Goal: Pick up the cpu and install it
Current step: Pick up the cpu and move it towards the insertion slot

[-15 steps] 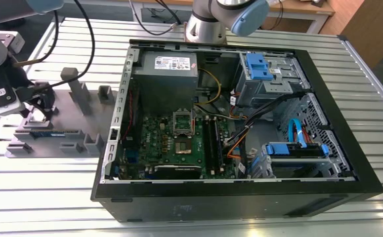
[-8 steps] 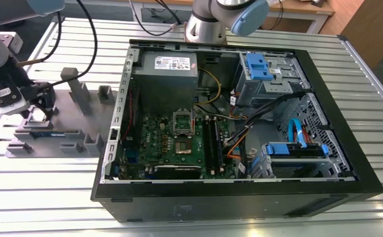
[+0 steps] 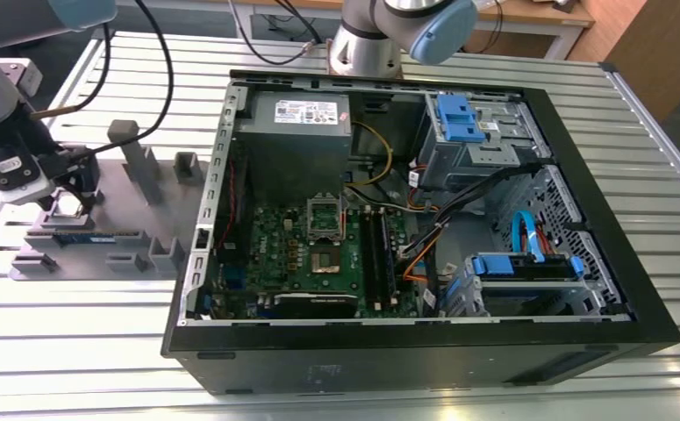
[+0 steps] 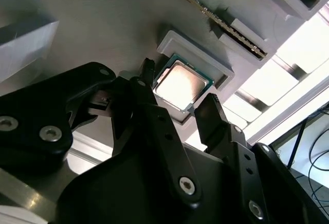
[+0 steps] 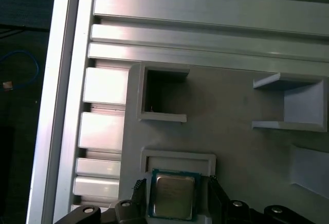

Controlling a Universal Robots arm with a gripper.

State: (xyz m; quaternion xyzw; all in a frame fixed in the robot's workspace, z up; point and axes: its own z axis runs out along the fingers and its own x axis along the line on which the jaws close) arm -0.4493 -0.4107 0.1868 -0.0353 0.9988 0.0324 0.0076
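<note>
You had the fingers [image 4: 218,118] spread open either side of the cpu [image 4: 180,85], lying in the grey holder's [image 5: 231,121] pocket.

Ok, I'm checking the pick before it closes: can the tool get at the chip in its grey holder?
Probably yes. The tool is open, a finger on either side of the chip, whose top is bare; the holder's lip sits on another edge.

arm [image 3: 369,39]: silver-grey tubes, lt-blue joint caps [image 3: 445,31] | gripper [image 4: 179,86]: blk, silver screws [image 4: 186,184] | cables [image 3: 161,61]: blk
</note>
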